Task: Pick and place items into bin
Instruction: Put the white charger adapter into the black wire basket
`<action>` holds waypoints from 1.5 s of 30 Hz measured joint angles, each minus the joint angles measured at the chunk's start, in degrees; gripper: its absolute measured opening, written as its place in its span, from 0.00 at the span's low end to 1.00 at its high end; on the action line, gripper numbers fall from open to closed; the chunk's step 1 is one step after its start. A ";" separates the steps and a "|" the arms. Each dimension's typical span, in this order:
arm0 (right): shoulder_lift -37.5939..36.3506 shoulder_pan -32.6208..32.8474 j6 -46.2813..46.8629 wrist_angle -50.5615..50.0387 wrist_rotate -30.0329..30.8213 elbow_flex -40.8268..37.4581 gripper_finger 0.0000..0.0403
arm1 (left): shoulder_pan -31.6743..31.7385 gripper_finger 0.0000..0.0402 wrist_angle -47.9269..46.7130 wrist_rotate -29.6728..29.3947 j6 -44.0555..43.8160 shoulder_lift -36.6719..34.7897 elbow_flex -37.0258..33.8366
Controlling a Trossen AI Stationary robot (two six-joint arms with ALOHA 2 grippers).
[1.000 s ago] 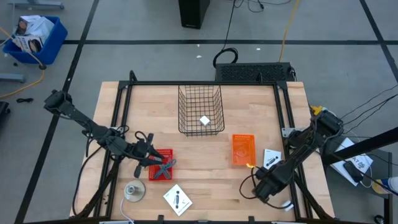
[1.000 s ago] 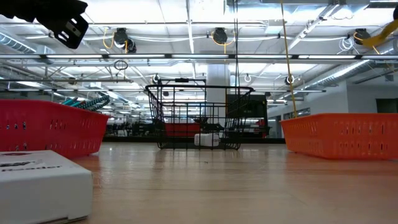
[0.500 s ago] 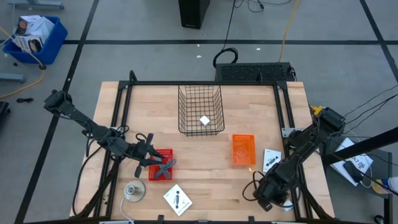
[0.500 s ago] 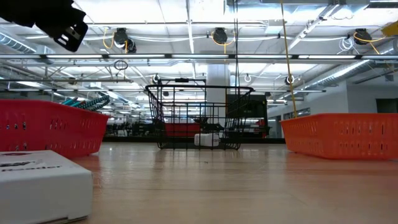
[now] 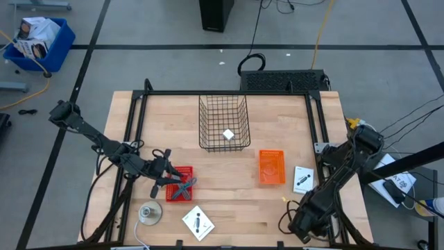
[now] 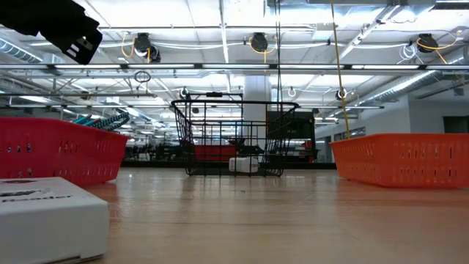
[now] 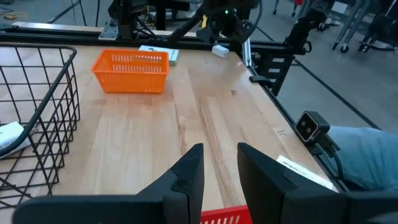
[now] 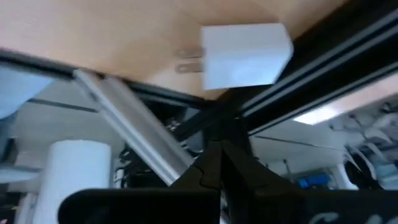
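the left gripper (image 5: 168,175) hovers at the left edge of the red tray (image 5: 182,173), well above the table (image 5: 229,187). its jaws stand partly open with a clear gap between the fingers (image 7: 186,180), and nothing is in them. across the near right corner of that tray lies the grey tool (image 5: 184,186), crossed like an x, with a thin teal tool beside it that is hard to make out. nearer the front edge sits the grey disc (image 5: 148,212), and just right of it a white card (image 5: 198,223) with a black mark lies flat on the wood.

at the middle of the table stands the wire bin (image 5: 223,122), and one white cube (image 5: 228,135) already rests on its floor; the low view shows the cube (image 6: 242,165) inside the mesh. right of the bin and nearer the front is the orange tray (image 5: 272,167), then a second white card (image 5: 303,177) flat near the right rail.

the right gripper (image 5: 305,226) is at the front right corner, by the frame, well away from the bin. its fingers (image 8: 217,168) are pressed together with nothing between them. past them, a small white plug (image 8: 244,55) shows by the table's edge.
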 joint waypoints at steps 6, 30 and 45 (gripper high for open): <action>3.12 0.19 -2.59 -0.48 -1.72 0.02 0.00 | -0.02 0.25 0.71 0.01 -0.93 0.00 0.00; 11.10 -1.25 -17.40 0.59 -0.62 0.07 0.00 | -0.02 0.25 1.46 0.40 -0.91 -0.02 0.00; 10.95 -11.30 -26.12 -2.77 0.07 0.02 0.00 | 0.00 0.25 1.46 0.03 -0.51 -0.02 0.00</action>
